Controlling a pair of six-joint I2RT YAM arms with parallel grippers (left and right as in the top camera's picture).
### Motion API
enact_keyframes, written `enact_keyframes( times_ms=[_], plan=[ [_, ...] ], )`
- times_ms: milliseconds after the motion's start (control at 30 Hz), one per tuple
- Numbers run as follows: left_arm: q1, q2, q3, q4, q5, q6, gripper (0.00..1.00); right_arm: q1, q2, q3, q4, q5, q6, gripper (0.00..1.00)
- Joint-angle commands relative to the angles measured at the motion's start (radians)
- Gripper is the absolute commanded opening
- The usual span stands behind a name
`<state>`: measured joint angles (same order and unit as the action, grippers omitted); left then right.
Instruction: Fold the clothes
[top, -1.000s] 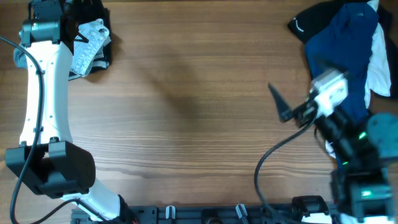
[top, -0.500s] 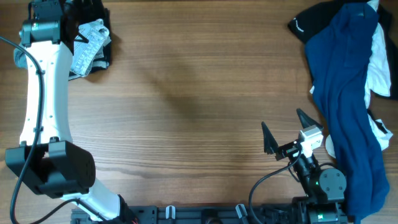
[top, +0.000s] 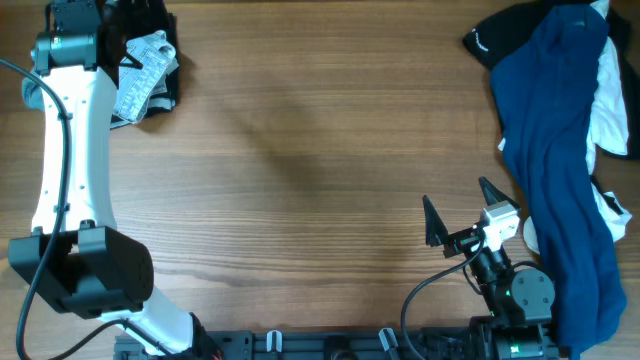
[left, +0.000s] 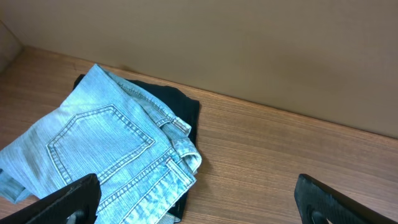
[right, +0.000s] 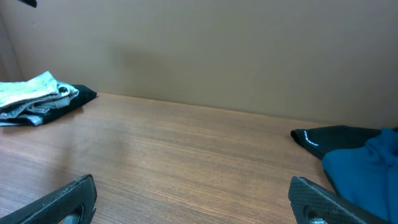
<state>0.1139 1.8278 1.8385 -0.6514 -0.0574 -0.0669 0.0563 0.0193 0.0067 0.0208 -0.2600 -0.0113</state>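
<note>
Folded light-blue denim shorts (top: 142, 72) lie on a black garment (top: 160, 30) at the table's far left; the left wrist view shows their stitched pocket (left: 102, 146). My left gripper (left: 199, 202) is open and empty, high above them. A pile of navy-blue (top: 553, 170), black (top: 500, 38) and white (top: 608, 95) clothes lies along the right edge. My right gripper (top: 458, 208) is open and empty near the front, left of the navy garment (right: 367, 168). The shorts also show far off in the right wrist view (right: 31, 93).
The wooden table (top: 300, 180) spreads between the two piles. The left arm (top: 65, 170) runs along the left edge from its base at the front. A black rail (top: 330, 345) lines the front edge.
My right arm has drawn back from the navy garment toward the front edge; the garment now lies stretched along the right side. The left arm has not moved.
</note>
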Motion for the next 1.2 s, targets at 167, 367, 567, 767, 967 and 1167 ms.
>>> enact_keyframes(
  times_ms=[167,367,567,767,967,1167],
  plan=[
    [0.004,0.007,-0.006,0.002,0.006,-0.016,1.00,-0.005,-0.014,-0.002,0.000,0.020,0.011,1.00],
    [0.005,0.003,-0.006,-0.152,0.007,-0.016,1.00,-0.005,-0.014,-0.002,0.000,0.020,0.011,1.00],
    [-0.007,-0.090,-0.008,-0.191,0.084,-0.021,1.00,-0.005,-0.014,-0.002,0.000,0.020,0.011,1.00],
    [-0.047,-0.269,-0.140,-0.030,0.110,-0.021,1.00,-0.005,-0.014,-0.002,0.000,0.020,0.011,1.00],
    [-0.050,-0.596,-0.597,0.326,0.108,-0.024,1.00,-0.005,-0.014,-0.002,0.000,0.020,0.011,1.00],
    [-0.035,-1.069,-1.180,0.671,0.113,-0.030,1.00,-0.005,-0.014,-0.002,0.000,0.020,0.011,1.00]
  ],
)
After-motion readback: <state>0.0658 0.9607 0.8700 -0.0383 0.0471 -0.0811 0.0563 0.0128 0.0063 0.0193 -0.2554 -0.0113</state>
